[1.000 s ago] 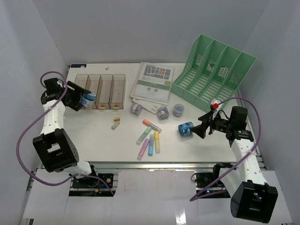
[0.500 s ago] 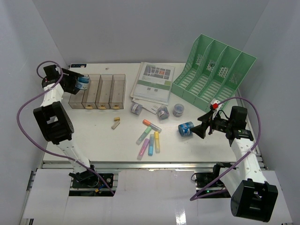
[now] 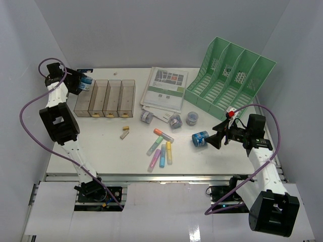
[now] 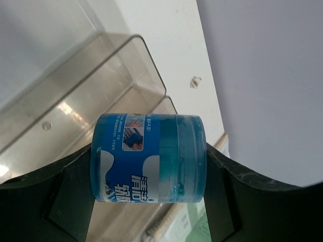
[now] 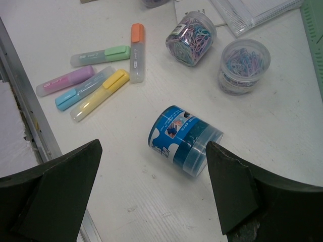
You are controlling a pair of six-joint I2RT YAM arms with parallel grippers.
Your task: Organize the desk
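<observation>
Pinching a blue jar (image 4: 149, 157), left pincer (image 3: 79, 83) above the desk (image 3: 101, 146), far-left corner, right pincer (image 3: 218, 136) spread.

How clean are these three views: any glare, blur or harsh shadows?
Top external: even, soft light, sharp, faint shadows only. Left wrist: held jar crisp, glare streaks on the clear tray behind it. Right wrist: near fingers dark and featureless; lying jar and highlighters in focus.
</observation>
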